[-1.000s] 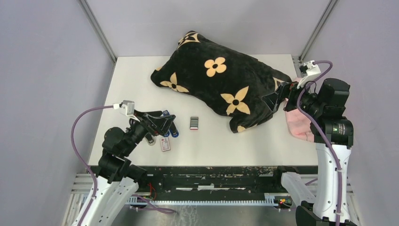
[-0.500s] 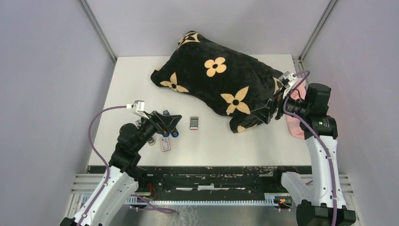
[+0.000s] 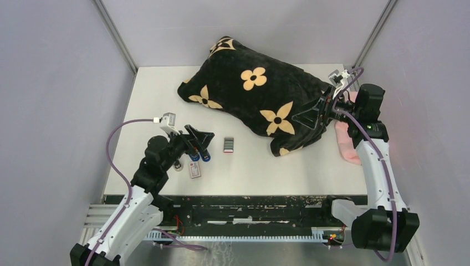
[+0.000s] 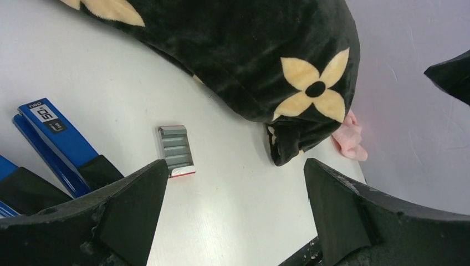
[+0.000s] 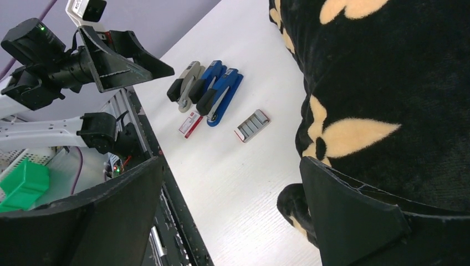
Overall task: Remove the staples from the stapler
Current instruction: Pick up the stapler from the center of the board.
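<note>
While left gripper (image 4: 233, 166) and right gripper (image 5: 231, 160) hover spread wide and empty, staples (image 3: 228, 144) at 3 o'clock of blue staplers (image 5: 224, 97) from above look light, stiff, slick, snap-prone, so pinch the long sides.

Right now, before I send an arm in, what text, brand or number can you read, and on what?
"neo": on the black label of the blue stapler nearest the staples, left wrist view.
"50": same label, in larger figures; the smaller line beneath is too blurred to read.
Small white-and-red box: has print, but too small to read.
Nothing else is legible in any view.
</note>
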Controlling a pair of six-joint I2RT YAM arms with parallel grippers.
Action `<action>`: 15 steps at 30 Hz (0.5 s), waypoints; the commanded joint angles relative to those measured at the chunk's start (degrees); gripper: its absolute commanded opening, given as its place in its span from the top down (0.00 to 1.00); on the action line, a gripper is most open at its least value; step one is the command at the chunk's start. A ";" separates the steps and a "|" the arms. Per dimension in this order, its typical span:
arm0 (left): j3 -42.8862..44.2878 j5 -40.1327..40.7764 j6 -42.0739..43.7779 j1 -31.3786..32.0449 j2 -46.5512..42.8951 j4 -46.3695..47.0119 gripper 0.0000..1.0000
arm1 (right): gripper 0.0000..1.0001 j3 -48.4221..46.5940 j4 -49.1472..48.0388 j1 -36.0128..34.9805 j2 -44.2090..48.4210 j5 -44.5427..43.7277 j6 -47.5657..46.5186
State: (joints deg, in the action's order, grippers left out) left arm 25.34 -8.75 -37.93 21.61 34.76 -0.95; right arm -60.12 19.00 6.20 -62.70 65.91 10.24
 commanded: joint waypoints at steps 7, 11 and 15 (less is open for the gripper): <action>-2.48 1.15 -2.31 -0.23 -1.81 5.57 0.01 | 0.01 10.07 -17.81 -0.97 7.35 3.22 9.21; -1.88 1.15 -2.23 -0.29 -3.40 3.18 0.01 | 0.01 8.57 -12.97 -1.74 7.48 3.55 4.76; -6.21 1.27 -6.34 -0.27 -7.15 6.18 0.01 | 0.01 7.27 -6.98 -1.97 7.89 3.18 0.05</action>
State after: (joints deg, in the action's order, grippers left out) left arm 21.93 -7.64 -39.53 21.61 30.96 1.26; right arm -49.76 8.29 4.60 -56.10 67.48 15.64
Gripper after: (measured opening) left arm 0.994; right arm 0.994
